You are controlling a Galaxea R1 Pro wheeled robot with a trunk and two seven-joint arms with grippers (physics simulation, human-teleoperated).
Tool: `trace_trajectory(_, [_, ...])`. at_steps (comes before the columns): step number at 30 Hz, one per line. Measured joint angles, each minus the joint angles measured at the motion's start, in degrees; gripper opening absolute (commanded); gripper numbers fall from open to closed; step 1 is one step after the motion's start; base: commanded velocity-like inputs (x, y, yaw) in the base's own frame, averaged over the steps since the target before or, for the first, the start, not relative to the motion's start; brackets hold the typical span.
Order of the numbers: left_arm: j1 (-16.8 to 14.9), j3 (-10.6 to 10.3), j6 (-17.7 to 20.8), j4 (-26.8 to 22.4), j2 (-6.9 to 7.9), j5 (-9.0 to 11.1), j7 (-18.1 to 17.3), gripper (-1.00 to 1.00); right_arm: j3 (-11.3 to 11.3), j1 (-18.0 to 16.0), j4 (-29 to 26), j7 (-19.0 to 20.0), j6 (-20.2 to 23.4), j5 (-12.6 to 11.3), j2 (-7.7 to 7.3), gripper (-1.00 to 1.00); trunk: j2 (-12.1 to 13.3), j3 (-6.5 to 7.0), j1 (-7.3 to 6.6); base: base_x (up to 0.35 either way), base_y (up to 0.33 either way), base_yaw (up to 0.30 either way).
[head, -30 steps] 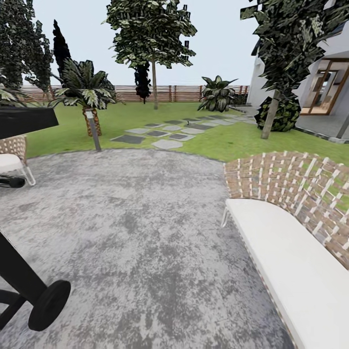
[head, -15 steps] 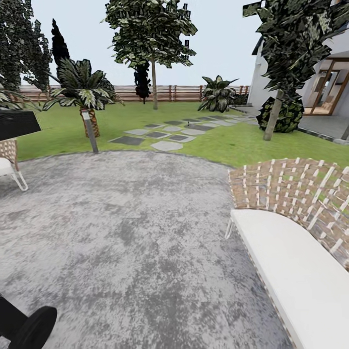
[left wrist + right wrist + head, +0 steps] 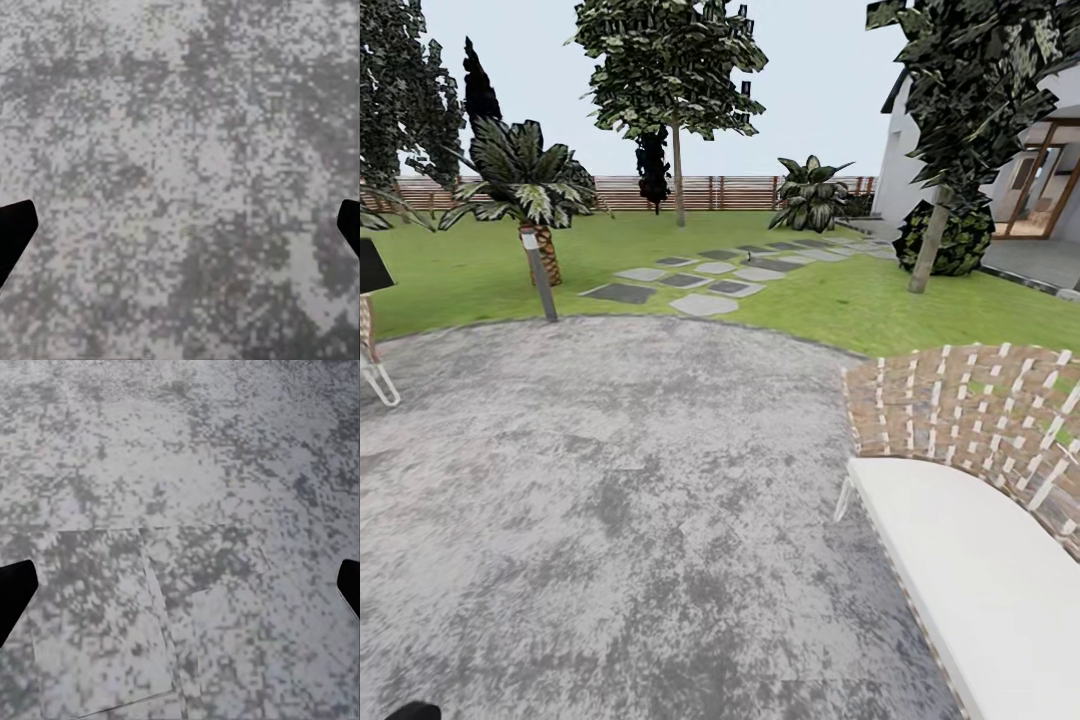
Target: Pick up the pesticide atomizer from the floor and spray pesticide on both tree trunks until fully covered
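Grey stone paving (image 3: 620, 500) lying ahead; woven bench (image 3: 970, 480) standing at right. Two trees (image 3: 678, 150) (image 3: 932, 235) rising from the lawn (image 3: 830, 295) beyond stepping stones (image 3: 700, 285), with a palm (image 3: 535, 210) and lamp post (image 3: 540, 275) to their left. Both wrist cameras facing paving, left gripper (image 3: 180, 232) and right gripper (image 3: 180, 592) spread wide.

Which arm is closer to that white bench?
Likely the right gripper: the bench sits on its side; the left gripper is farther. Both hang over paving.

The patio (image 3: 610, 480) sits up front with a bench (image 3: 970, 560) at its right edge and a lamp post (image 3: 540, 280) at its far edge, then lawn (image 3: 840, 300) with stepping stones (image 3: 700, 280) behind, one tree (image 3: 678, 150) back by the fence (image 3: 730, 192), another (image 3: 930, 240) right near the house (image 3: 1040, 170).
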Motion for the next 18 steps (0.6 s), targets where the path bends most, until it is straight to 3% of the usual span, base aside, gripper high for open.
trace_trajectory(18, [0.00,0.00,0.00,0.00,-0.01,-0.01,0.00,1.00,0.01,0.00,0.00,0.00,0.00,0.02,0.00,1.00,0.00,0.00,0.00,0.340,0.000,0.000])
